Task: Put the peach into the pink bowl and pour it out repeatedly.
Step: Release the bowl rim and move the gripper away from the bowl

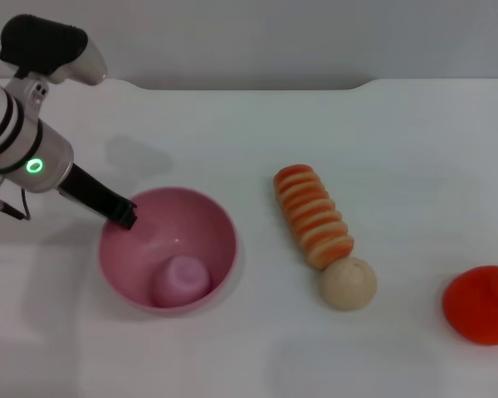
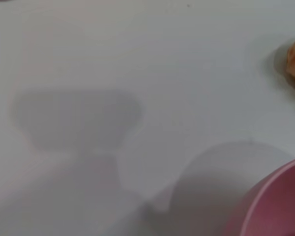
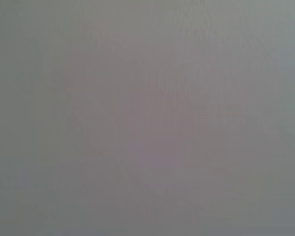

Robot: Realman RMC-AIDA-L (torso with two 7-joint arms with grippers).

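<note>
Peach (image 1: 183, 279) sitting inside bowl (image 1: 220, 220) on bench (image 1: 382, 133), my left end effector (image 1: 126, 214) clamped on bowl's rim, my right end effector out of sight

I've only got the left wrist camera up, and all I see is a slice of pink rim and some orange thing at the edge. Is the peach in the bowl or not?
Observer: Yes. In the head view the peach lies inside the pink bowl, near the side closest to the robot.
Operator: Okay, and where is my left gripper against that bowl?
Observer: The left gripper is at the bowl's left rim, its dark tip right on the edge.
Operator: What's that orange thing?
Observer: A striped orange and cream toy lying on the table to the right of the bowl, with a beige ball touching its near end.
Operator: Anything else out there?
Observer: An orange-red fruit at the far right.
</note>
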